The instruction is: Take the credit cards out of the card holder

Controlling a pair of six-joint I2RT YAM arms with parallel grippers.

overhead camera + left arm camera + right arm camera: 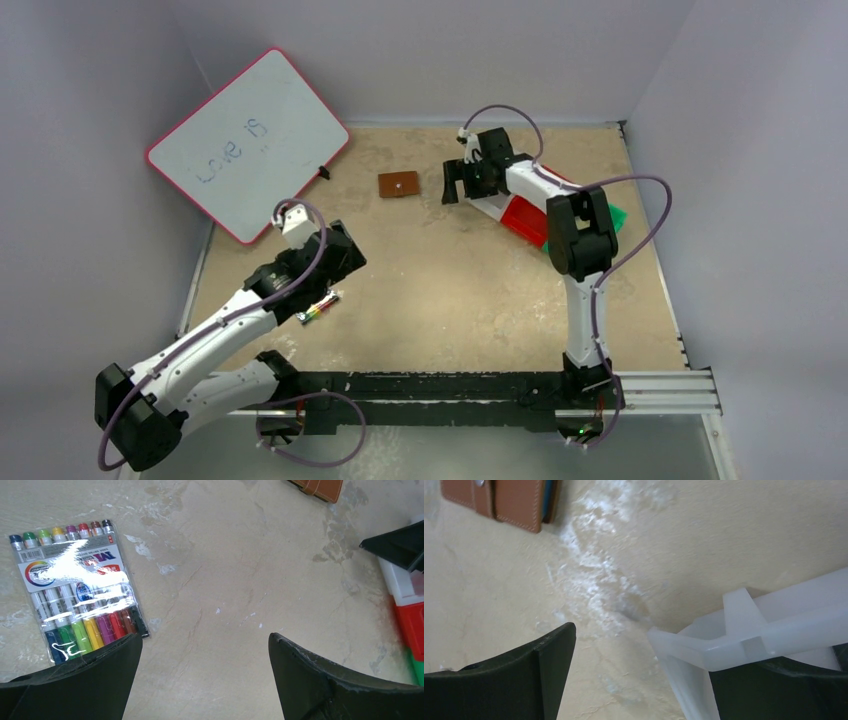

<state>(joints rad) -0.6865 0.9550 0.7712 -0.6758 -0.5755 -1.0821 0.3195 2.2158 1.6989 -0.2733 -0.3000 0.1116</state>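
Right fingers [514,685], spread, near closed card holder [499,502]

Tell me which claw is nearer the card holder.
The right claw, open just to the right of the brown card holder. The left claw is well away from it, by the marker pack.

A whiteboard [248,140], marker pack [75,587] and coloured bins [525,220] occupy the table [450,300].

Pale grey walls [420,50], worn tan tabletop [450,290], pink-edged whiteboard [248,140] leaning left
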